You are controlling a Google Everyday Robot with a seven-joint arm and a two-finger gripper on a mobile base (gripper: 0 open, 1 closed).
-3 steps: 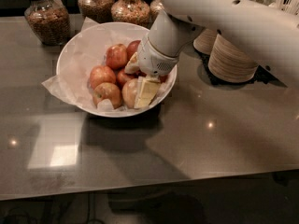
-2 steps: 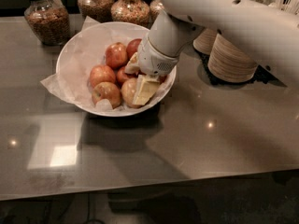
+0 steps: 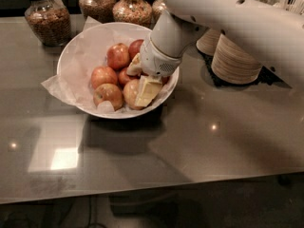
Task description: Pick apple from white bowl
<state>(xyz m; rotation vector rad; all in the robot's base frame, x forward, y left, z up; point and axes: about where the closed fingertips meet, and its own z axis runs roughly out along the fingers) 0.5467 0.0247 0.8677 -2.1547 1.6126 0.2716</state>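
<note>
The white bowl, lined with crumpled white paper, stands on the dark table at back centre-left and holds several apples. The palest apple lies at the bowl's front right, partly covered by the gripper. My gripper reaches down from the upper right into the right side of the bowl. It sits among the apples, right against the pale apple and a redder apple. The white arm hides the bowl's right rim.
Redder apples fill the left and back of the bowl. Glass jars of dry goods line the back edge. Stacks of beige disposable bowls stand right of the bowl. The table's front edge runs across the bottom.
</note>
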